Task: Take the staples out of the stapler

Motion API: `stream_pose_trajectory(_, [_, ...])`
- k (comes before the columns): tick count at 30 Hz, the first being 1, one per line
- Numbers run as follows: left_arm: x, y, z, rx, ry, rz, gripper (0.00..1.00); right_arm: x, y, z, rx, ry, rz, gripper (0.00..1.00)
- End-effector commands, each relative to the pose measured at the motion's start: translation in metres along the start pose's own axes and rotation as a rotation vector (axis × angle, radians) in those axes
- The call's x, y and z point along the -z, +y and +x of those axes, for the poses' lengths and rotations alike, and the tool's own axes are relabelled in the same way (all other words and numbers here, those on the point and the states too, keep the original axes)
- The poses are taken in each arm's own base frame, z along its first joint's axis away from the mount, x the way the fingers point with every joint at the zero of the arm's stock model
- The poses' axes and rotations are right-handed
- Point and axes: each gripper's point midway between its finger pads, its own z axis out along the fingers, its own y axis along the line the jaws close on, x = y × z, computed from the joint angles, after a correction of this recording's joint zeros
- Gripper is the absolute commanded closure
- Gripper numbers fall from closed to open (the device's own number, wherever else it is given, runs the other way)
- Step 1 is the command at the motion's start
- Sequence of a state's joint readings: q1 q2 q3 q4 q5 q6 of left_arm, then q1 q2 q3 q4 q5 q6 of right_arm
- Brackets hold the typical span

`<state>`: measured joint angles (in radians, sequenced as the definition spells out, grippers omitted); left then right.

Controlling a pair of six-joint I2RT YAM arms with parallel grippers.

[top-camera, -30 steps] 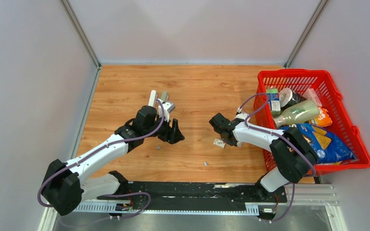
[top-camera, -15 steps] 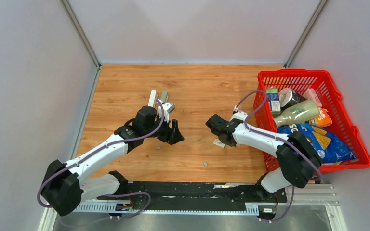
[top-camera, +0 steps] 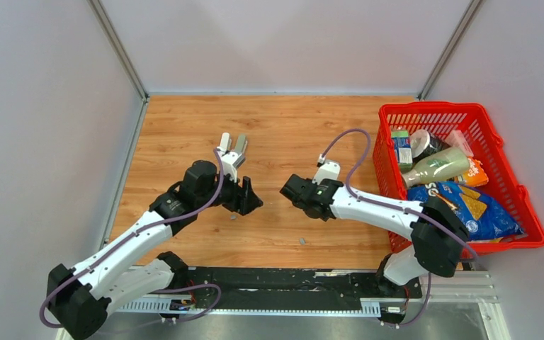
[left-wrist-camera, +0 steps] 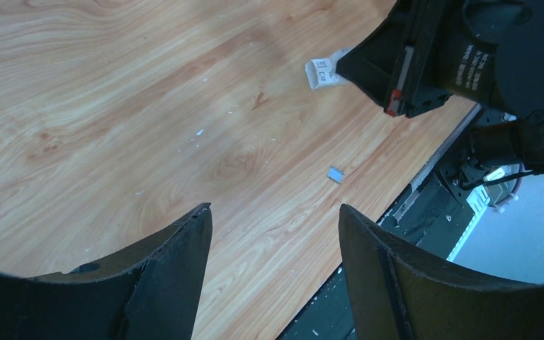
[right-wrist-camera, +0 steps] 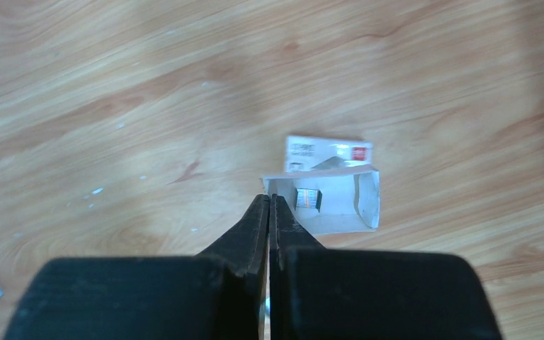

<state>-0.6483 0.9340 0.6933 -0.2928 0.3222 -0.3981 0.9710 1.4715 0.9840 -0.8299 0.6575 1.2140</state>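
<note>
The stapler (top-camera: pixel 231 149), white and grey, lies on the wooden table just beyond my left arm's wrist. My left gripper (top-camera: pixel 245 197) hangs open and empty above the boards (left-wrist-camera: pixel 275 212). Short grey staple strips lie loose on the table (top-camera: pixel 234 217), (top-camera: pixel 302 241), and one shows in the left wrist view (left-wrist-camera: pixel 335 174). My right gripper (top-camera: pixel 292 191) is shut, its tips (right-wrist-camera: pixel 269 199) at the left edge of a small open white cardboard box (right-wrist-camera: pixel 340 212). Another staple strip (right-wrist-camera: pixel 309 197) lies inside the box. The box also shows at that gripper's tip in the left wrist view (left-wrist-camera: pixel 321 71).
A red basket (top-camera: pixel 517 188) with bottles, a can and a blue snack bag stands at the right edge, beside my right arm's elbow. Grey walls close the left, back and right. A black rail runs along the near table edge (left-wrist-camera: pixel 425 212).
My right gripper has moved left toward the table's middle, and the white box has gone with it. My left arm has drawn back a little, uncovering more of the stapler.
</note>
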Motion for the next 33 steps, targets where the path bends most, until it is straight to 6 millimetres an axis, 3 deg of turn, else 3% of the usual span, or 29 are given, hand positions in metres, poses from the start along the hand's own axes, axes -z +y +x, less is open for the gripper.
stream_pose_trajectory(1, [0.022, -0.001, -0.015, -0.001, -0.058, -0.055, 0.27, 0.010, 0.045, 0.001, 0.007, -0.015, -0.083, 1.00])
stream_pose_trajectory(6, [0.041, 0.004, -0.015, 0.015, -0.088, -0.118, 0.28, 0.006, 0.074, 0.018, 0.045, 0.022, -0.145, 1.00])
stream_pose_trajectory(13, [0.065, 0.007, -0.015, 0.021, -0.122, -0.163, 0.28, -0.010, 0.093, 0.038, 0.085, 0.072, -0.163, 1.00])
stream_pose_trajectory(19, [0.073, 0.007, -0.012, 0.033, -0.131, -0.175, 0.29, -0.022, 0.092, 0.055, 0.117, 0.107, -0.142, 1.00])
stream_pose_trajectory(25, [0.071, 0.009, -0.010, 0.038, -0.124, -0.180, 0.29, -0.022, 0.090, 0.058, 0.130, 0.111, -0.145, 1.00])
stream_pose_trajectory(33, [0.064, 0.008, -0.011, 0.044, -0.117, -0.168, 0.30, -0.018, 0.095, 0.057, 0.144, 0.107, -0.159, 0.82])
